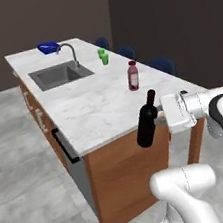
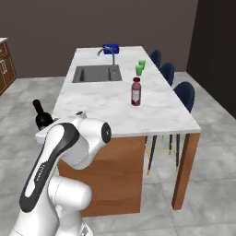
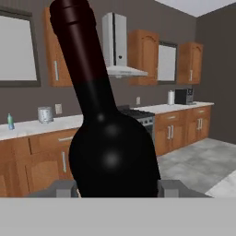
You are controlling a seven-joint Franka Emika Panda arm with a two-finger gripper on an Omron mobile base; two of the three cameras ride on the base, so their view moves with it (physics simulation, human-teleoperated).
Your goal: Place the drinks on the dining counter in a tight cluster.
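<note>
Black wine bottle (image 1: 147,122) clamped upright between the gripper (image 1: 160,115) pads, carried level just off the dining counter (image 1: 88,109) edge; beyond it, on the marble, the juice bottle (image 1: 133,75) awaiting company, presumably the cluster's anchor.

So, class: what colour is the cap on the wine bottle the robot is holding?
Dark red, on the wine bottle; the hand view shows it best.

Juice bottle (image 1: 133,76) on dining counter (image 1: 90,106), near stools (image 1: 161,65).
</note>
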